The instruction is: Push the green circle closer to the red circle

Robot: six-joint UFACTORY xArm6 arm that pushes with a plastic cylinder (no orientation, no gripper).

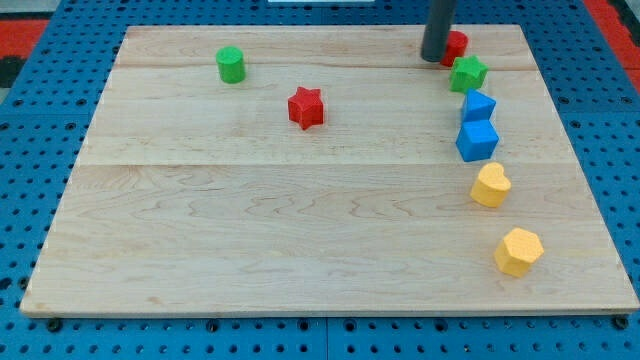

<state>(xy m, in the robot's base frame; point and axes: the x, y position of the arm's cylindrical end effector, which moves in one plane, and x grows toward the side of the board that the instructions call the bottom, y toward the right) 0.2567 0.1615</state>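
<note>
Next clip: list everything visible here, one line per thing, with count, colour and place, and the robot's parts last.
green circle: 1, green, top left of the board
red star: 1, red, right of and below the green circle
red circle: 1, red, top right, partly hidden by the rod
green star: 1, green, just below the red circle
blue blocks: 2, blue, right side, stacked down the view
yellow blocks: 2, yellow, lower right
board: 1, pale wood, centre
my tip: 1, dark, against the red circle's left side

A pale wooden tabletop (250,250) lies on a blue pegboard (30,200) dotted with holes, with red patches (20,30) at the top corners.
</note>
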